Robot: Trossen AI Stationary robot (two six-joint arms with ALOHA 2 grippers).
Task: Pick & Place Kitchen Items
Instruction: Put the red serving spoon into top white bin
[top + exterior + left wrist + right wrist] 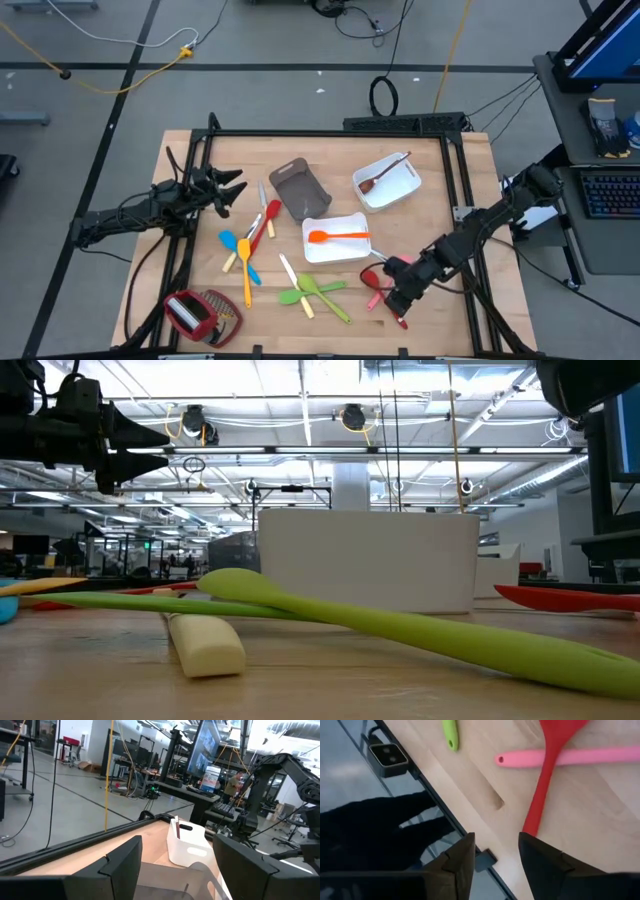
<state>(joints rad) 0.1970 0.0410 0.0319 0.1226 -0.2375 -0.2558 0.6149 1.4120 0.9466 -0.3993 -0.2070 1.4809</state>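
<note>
Two arms reach over the wooden table [440, 180] in the high view. The left gripper [232, 190] sits left of centre, its fingers spread with nothing between them, just left of the grey-brown tray [298, 190]. The right gripper [400, 300] is at the lower right, over the handle end of a red spatula [547, 780]; in the right wrist view its fingers [545, 857] stand apart, with the handle tip at the edge of one of them, though whether they touch it is hard to judge from here. A pink utensil [570, 757] lies crosswise under the red spatula.

An orange spoon [338, 236] lies in the white tray [335, 255] at centre, and a brown spoon [383, 174] rests in the second white tray [400, 190] at upper right of centre. Blue, yellow and red utensils and pale-handled knives lie scattered lower left of centre. Green spoons [318, 290] cross at lower middle. A red-and-silver thing [195, 315] sits at the lower left corner.
</note>
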